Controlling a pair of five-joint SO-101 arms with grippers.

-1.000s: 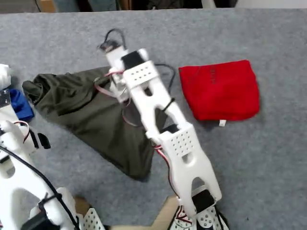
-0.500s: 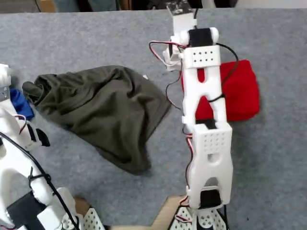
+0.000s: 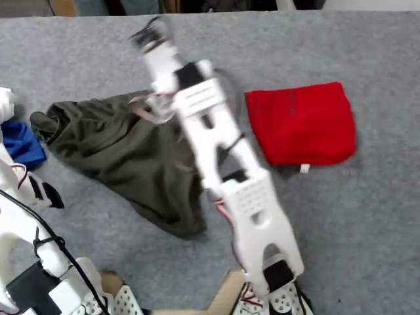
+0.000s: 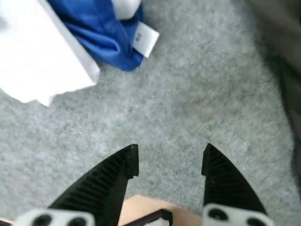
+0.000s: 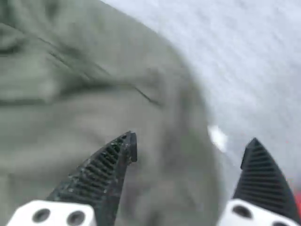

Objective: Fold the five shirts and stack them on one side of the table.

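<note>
A crumpled olive shirt [image 3: 125, 147] lies left of centre on the grey table. A folded red shirt [image 3: 300, 123] sits to the right. At the left edge lies a bunched blue shirt [image 3: 23, 144] [image 4: 101, 33] with a white tag. My right arm [image 3: 197, 111] stretches over the olive shirt's far right part. Its gripper [image 5: 193, 140] is open above the olive shirt [image 5: 94, 94] near its edge and holds nothing. My left gripper [image 4: 171, 150] is open over bare table close to the blue shirt, also holding nothing.
A white object [image 4: 42, 56] lies against the blue shirt. The left arm's white links [image 3: 26, 243] fill the near left corner. Grey cloth [image 3: 367, 216] covers the table, with open room at the near right and along the far side.
The right arm swung right over the red shirt, then back left over the olive shirt. The olive shirt's near tip now lies slightly farther left and away. The left arm shifted slightly.
</note>
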